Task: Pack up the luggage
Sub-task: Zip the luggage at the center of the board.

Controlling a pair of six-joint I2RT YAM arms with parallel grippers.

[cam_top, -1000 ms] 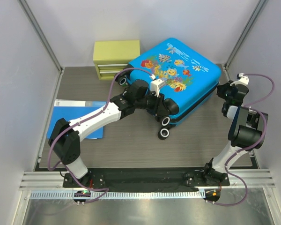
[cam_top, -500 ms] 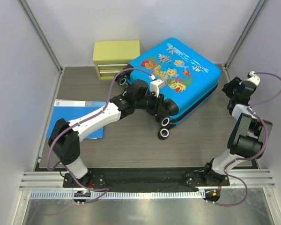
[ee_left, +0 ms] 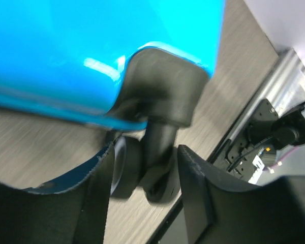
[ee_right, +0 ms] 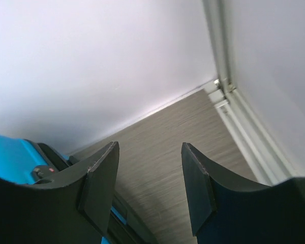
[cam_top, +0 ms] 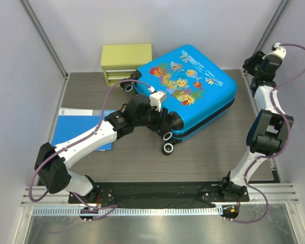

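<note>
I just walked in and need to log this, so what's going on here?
The left gripper straddles a corner wheel of the closed blue suitcase, which lies flat on the table. Whether it is squeezing the wheel is unclear. The right gripper hangs open and empty by the far right corner.

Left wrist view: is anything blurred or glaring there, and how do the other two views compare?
Left wrist: a white glare spot on the luggage shell, and the wheel and table look smeared. Top external: sharp, evenly lit. Right wrist: fingers dark against a bright, washed-out wall.
</note>
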